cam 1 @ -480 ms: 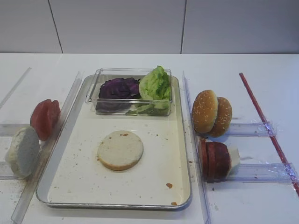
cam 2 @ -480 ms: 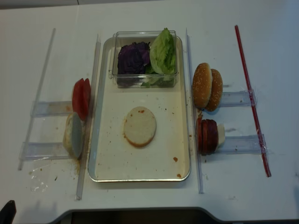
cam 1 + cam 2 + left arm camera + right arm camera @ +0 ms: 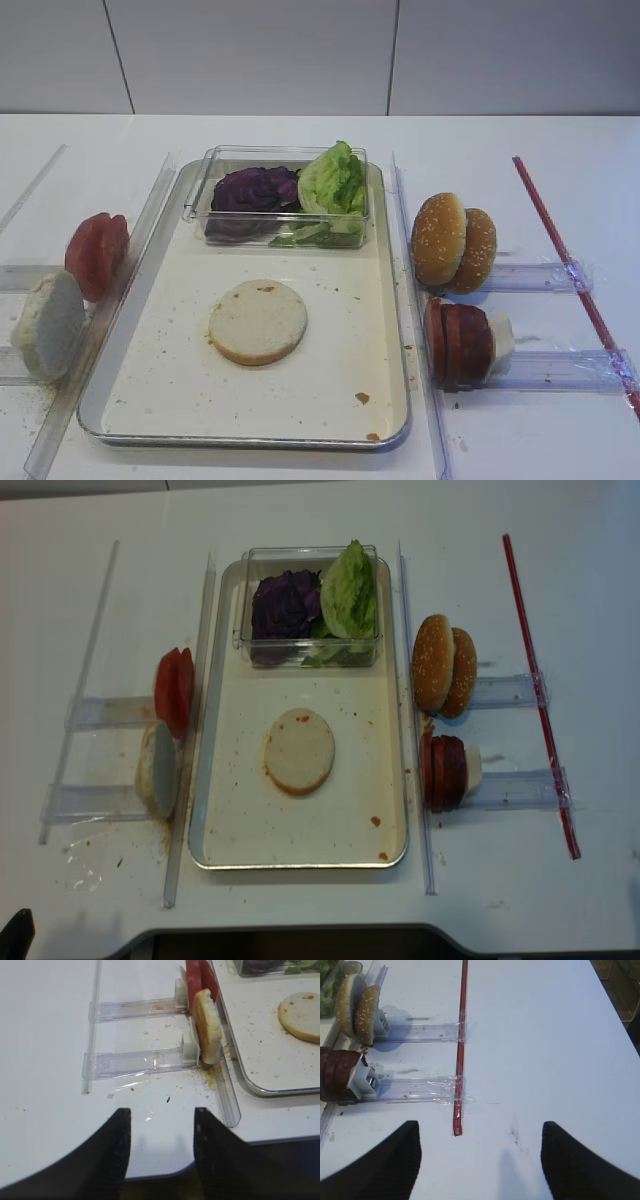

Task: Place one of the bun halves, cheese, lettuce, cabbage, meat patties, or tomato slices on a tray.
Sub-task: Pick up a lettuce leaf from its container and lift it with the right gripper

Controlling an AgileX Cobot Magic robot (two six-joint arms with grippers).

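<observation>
Presently, a metal tray (image 3: 390, 330) sits at the middle of the white table (image 3: 560, 140). One bun half (image 3: 258, 320) lies flat, cut side up, on the tray's bare floor toward the near end. At the far end of the tray stands a clear container (image 3: 285, 195) holding purple cabbage (image 3: 255, 190) on the left and green lettuce (image 3: 333, 180) on the right.

Left of the tray, tomato slices (image 3: 97, 255) stand on edge in a clear rack, with a pale bun half (image 3: 47, 323) on edge in the rack nearer the front. Right of the tray, two sesame bun tops (image 3: 453, 242) stand on edge; nearer the front, meat patties (image 3: 458, 343) stand on edge with a white block touching their right side. A red strip (image 3: 570, 265) runs along the table further right.

The right gripper (image 3: 479, 1160) hangs over bare table beside the red strip, fingers spread wide, holding nothing. The left gripper (image 3: 161, 1145) is at the table's front edge, fingers apart, nothing between them.
</observation>
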